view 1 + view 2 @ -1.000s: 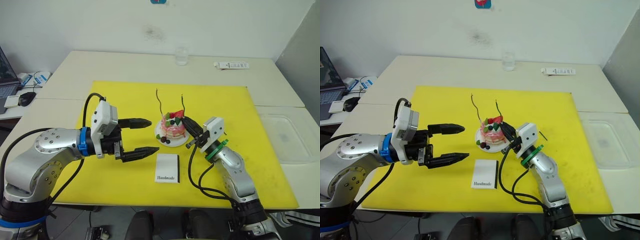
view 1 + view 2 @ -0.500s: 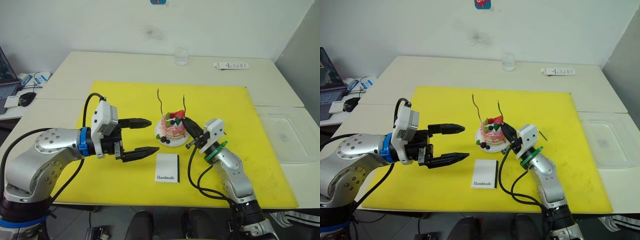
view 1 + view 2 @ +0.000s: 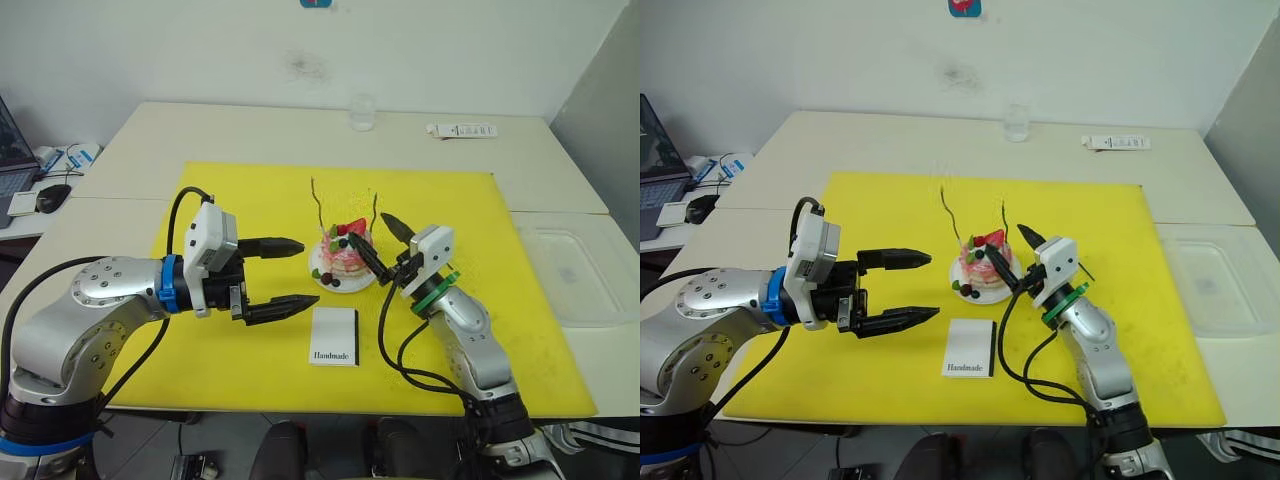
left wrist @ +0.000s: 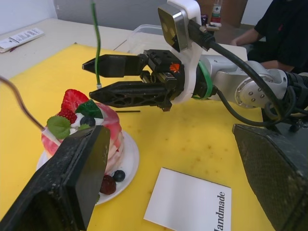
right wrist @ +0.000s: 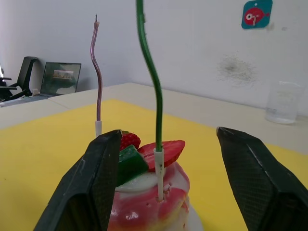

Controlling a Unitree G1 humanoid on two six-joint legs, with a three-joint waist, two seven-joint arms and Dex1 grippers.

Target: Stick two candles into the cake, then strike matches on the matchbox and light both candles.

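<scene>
Fingers of right gripper (image 3: 386, 243) spread wide, empty, beside cake (image 3: 344, 258); left gripper (image 3: 291, 272) likewise.

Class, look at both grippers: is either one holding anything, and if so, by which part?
Nothing is held. The left gripper hangs open beside the cake; the right gripper is open, the green candle standing free between its fingers.

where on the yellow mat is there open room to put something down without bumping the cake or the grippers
Bare yellow mat lies behind the open left gripper, left of the pink layered cake, and across the right side toward the clear tray. It is crowded around the cake, the open right gripper and the white matchbox.
</scene>
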